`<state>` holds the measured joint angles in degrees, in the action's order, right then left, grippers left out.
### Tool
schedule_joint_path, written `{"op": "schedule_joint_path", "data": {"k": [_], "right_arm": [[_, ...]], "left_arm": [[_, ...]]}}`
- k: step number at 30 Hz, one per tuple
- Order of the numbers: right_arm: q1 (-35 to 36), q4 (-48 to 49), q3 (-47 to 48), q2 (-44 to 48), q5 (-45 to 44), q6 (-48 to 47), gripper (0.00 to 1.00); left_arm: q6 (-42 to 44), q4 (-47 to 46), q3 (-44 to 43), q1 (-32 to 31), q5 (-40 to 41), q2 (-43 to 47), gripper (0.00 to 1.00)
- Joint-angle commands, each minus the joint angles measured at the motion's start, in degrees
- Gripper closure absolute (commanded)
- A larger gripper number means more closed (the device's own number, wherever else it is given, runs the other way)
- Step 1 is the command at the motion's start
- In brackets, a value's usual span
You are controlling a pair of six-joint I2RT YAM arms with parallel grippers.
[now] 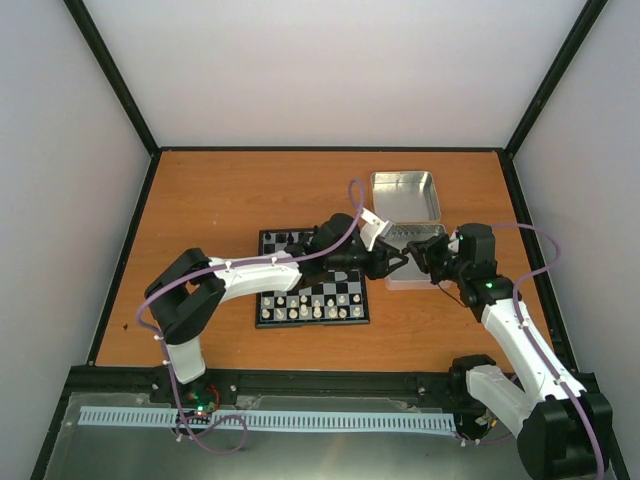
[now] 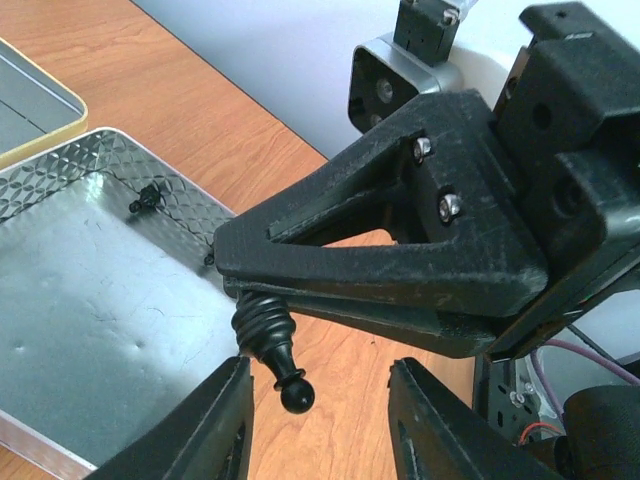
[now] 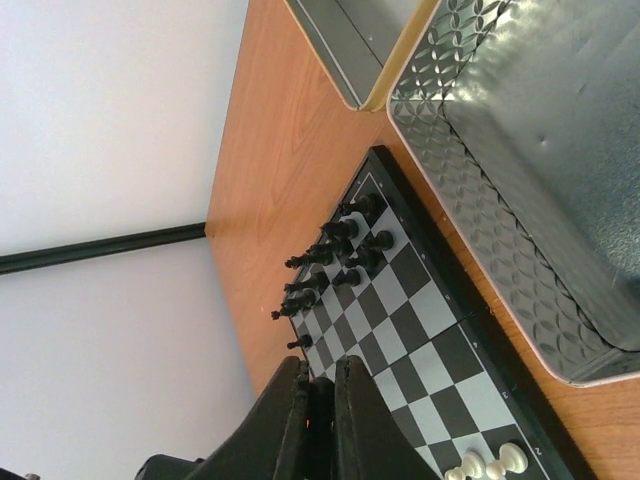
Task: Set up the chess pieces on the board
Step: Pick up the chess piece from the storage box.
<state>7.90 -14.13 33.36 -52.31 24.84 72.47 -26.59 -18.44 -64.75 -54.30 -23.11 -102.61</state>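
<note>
A black pawn (image 2: 265, 335) is held sideways, its ribbed base pinched in my right gripper (image 3: 320, 370), which is shut on it over the table beside the tin. My left gripper (image 2: 320, 410) faces it from the left with the jaws apart. The pawn's round head is between them, close to the left finger (image 2: 215, 425), and neither finger touches it. Both grippers meet right of the board (image 1: 300, 285), left gripper (image 1: 395, 262) facing right gripper (image 1: 428, 258). Several black chess pieces (image 3: 340, 250) stand on the board's far rows. One more small black piece (image 2: 147, 198) lies in the tin.
The open silver tin (image 2: 90, 330) lies beside the board's right edge, with its lid (image 1: 405, 195) behind it. White pieces (image 1: 310, 310) line the board's near rows. The black frame rail (image 1: 330, 380) runs along the near edge.
</note>
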Motion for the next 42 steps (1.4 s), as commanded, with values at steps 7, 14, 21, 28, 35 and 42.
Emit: {"op": "schedule_joint_path", "data": {"k": [7,14,21,28,35,42], "right_arm": [[-0.33,1.21,0.08,-0.16,1.92,2.68,0.96],[-0.35,-0.65,0.79,-0.33,1.02,0.72,0.96],[-0.34,-2.47,2.98,-1.80,-2.46,-3.78,0.96],[-0.35,-7.29,6.65,-2.59,-6.80,-11.93,0.96],[-0.34,-11.92,7.70,-0.06,-14.41,-18.30,0.96],[-0.34,-11.94,5.75,1.25,-16.01,-19.04,0.96]], "left_arm": [[0.17,0.32,-3.49,-1.06,3.99,-1.28,0.80],[0.68,3.57,-5.50,-0.99,7.51,-1.54,0.99],[3.75,7.18,-3.20,-0.98,9.92,1.32,0.99],[7.81,20.68,-4.20,0.07,12.36,4.10,0.99],[15.87,53.11,-4.05,7.96,14.45,11.98,0.99],[23.04,68.10,-4.10,18.34,15.57,14.96,0.99]]}}
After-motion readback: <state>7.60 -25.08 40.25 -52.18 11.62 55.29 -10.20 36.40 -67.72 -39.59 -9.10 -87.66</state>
